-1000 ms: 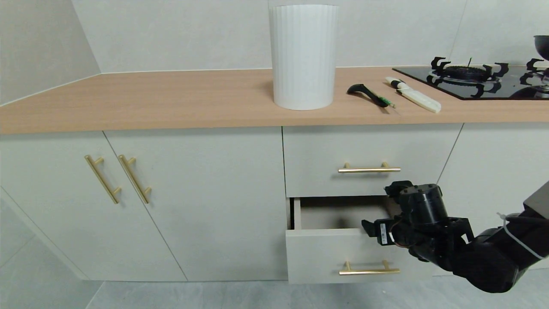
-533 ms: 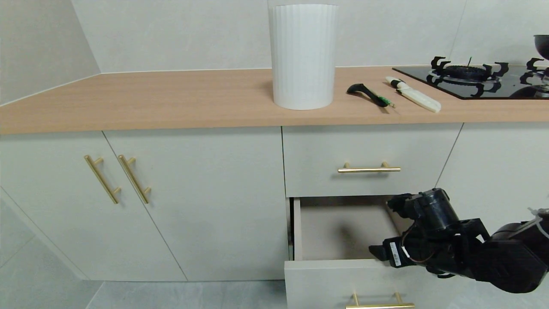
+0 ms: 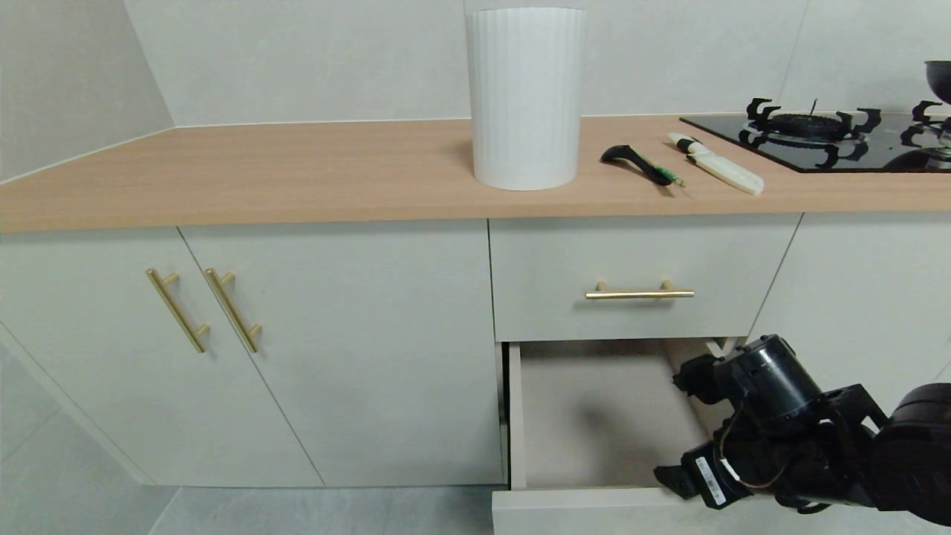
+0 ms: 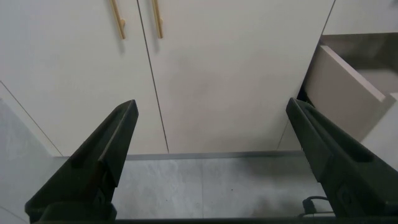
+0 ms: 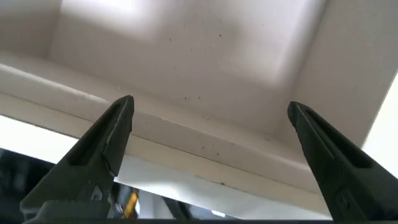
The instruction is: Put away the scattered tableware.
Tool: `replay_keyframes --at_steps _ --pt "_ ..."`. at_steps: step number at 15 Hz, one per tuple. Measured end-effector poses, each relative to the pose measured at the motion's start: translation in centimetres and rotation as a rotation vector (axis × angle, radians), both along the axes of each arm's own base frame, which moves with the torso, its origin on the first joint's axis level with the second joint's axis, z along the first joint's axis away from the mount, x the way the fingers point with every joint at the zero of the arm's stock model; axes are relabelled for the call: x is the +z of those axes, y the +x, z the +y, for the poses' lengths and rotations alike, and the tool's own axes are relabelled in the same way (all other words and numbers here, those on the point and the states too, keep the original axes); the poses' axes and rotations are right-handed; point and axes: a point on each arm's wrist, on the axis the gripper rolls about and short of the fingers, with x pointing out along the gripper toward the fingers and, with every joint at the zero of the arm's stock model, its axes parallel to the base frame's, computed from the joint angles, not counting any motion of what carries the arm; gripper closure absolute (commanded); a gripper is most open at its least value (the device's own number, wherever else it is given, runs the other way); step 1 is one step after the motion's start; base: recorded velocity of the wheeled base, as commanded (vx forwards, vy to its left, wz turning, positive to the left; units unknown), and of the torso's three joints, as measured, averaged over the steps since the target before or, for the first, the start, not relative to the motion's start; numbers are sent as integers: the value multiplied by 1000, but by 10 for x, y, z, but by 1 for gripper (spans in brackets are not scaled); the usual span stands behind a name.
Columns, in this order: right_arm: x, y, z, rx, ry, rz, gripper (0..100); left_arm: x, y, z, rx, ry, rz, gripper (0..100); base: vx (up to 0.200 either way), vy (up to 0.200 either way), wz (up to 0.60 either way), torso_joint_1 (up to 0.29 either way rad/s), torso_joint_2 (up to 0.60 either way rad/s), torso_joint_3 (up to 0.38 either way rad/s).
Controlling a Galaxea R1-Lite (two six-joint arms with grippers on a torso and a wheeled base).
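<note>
right gripper (image 5: 209, 107): fingers spread wide with nothing clamped between them. it sits right at the front edge of the lower drawer (image 3: 594, 416).
left gripper (image 4: 211, 104): wide open too and holding nothing, low down facing the cabinet doors (image 4: 217, 74).
drawer: pulled well out, floor bare.
tableware: the black-handled tool (image 3: 640, 163) and white knife (image 3: 715, 163) lie near each other on the countertop (image 3: 297, 171), between the white canister (image 3: 525, 96) and the hob (image 3: 817, 141).
step: looks to me like you're wrapping up the drawer opening.
tip: i'd say it's open enough, so don't yank it to the stops. lift the right arm straight clear of the front panel before you swing up.
next grab: take the knife by its handle end, not the blade.
</note>
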Motion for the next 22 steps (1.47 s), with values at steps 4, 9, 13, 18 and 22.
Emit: replay_keyframes --at_steps 4,9,13,18,22 --pt "1 -18 -4 81 -94 86 0 0 0 0 0 0 0 0 0 0 0 0 0 0" --pt "5 -39 -7 170 -182 173 0 0 0 0 0 0 0 0 0 0 0 0 0 0" --pt "6 -43 -5 190 -192 179 0 0 0 0 0 0 0 0 0 0 0 0 0 0" --pt "29 -23 8 -31 14 85 0 0 0 0 0 0 0 0 0 0 0 0 0 0" --pt "45 -1 9 -107 136 -41 0 0 0 0 0 0 0 0 0 0 0 0 0 0"
